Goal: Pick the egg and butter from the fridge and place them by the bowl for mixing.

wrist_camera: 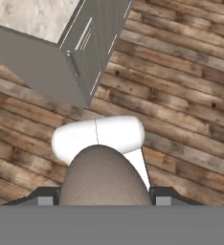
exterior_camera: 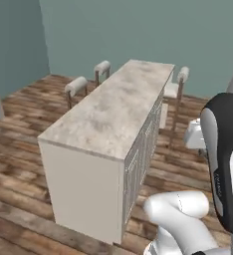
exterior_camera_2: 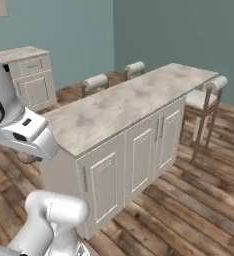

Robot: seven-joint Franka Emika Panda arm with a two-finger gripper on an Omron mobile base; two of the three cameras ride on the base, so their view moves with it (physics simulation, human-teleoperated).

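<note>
The egg (wrist_camera: 103,172), a pale beige-grey ovoid, sits large at the bottom of the hand view. My gripper (wrist_camera: 103,197) is shut on it, with a dark fingertip (wrist_camera: 38,196) showing on either side. The hand points down at the wooden floor (wrist_camera: 181,95), just off a corner of the island cabinet (wrist_camera: 80,62). In the right base view the white hand (exterior_camera_2: 28,134) hangs beside the island's near left corner. The butter, the fridge and the bowl are out of view.
A long island with a marbled top (exterior_camera: 113,109) (exterior_camera_2: 124,105) and white cabinet doors (exterior_camera_2: 139,150) stands ahead. Padded stools (exterior_camera: 77,85) (exterior_camera_2: 206,97) line the far long side and one short end. A low white cabinet (exterior_camera_2: 31,75) stands by the far wall.
</note>
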